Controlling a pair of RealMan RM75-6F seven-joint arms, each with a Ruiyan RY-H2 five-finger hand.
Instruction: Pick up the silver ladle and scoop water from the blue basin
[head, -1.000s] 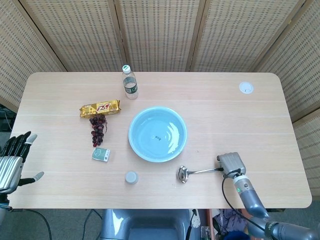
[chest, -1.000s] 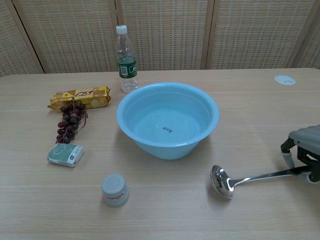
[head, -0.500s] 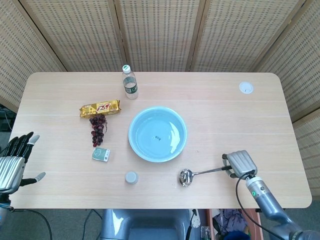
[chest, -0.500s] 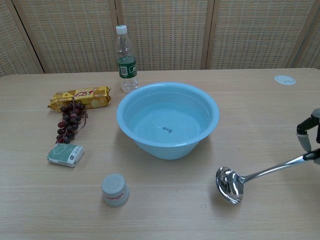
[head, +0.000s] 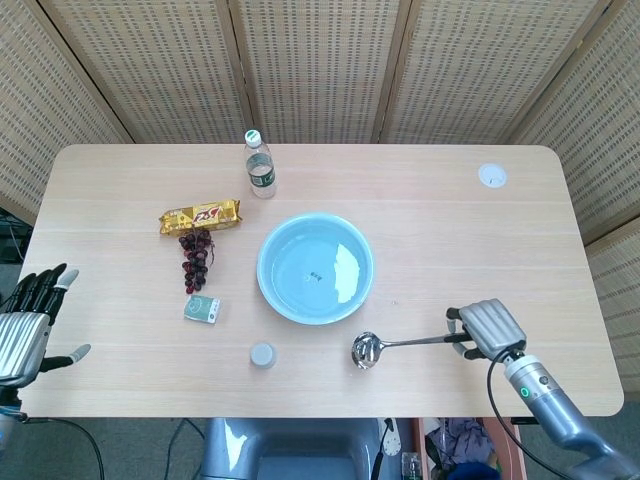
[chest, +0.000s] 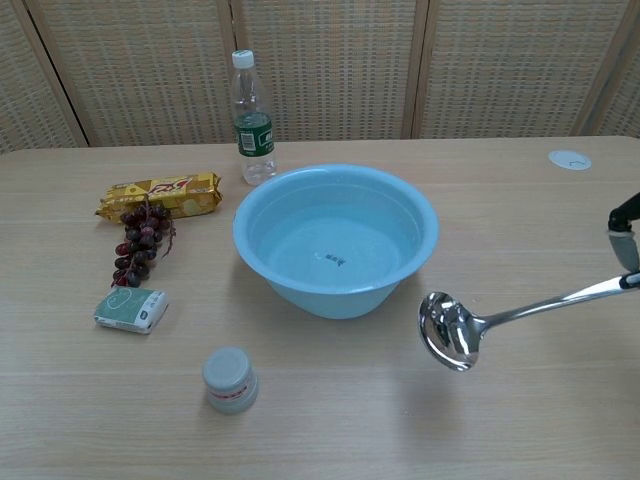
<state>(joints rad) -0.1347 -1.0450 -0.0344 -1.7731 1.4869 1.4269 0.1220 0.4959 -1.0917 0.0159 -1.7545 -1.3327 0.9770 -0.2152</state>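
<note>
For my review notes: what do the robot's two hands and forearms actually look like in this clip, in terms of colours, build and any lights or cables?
The right hand has a ribbed silver-grey metal back and dark fingers, on a smooth grey cylindrical forearm with a small green ring light near the wrist and a black cable trailing beside it. The left hand has the same ribbed silver back, with black fingers ending in pale grey tips.

Bottle (head: 260, 167); biscuits (head: 201, 215); grapes (head: 195, 256); jar (head: 262, 354)
</note>
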